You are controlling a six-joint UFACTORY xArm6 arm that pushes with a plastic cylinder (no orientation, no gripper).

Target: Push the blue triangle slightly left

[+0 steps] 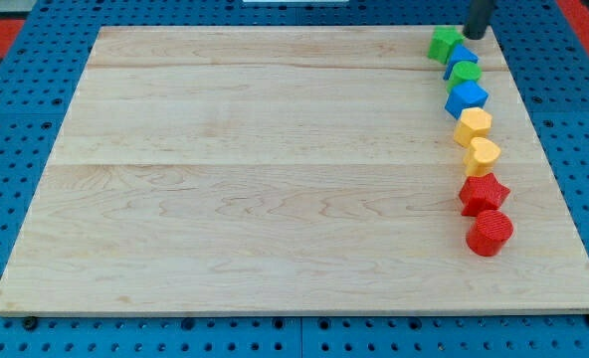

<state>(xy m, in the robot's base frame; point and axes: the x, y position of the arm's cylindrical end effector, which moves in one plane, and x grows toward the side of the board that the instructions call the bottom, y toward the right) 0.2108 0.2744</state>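
Note:
The blue triangle (464, 56) lies near the board's top right corner, wedged between a green star-like block (441, 44) on its upper left and a green round block (464, 73) just below it. My tip (473, 36) is at the view's top right, just above and slightly right of the blue triangle, very close to it. Whether it touches the triangle cannot be told.
Below these, a column of blocks runs down the board's right side: a blue cube (466, 97), a yellow hexagon (473, 125), a yellow block (482, 155), a red star (484, 193) and a red cylinder (490, 232). The wooden board (255, 179) lies on a blue pegboard.

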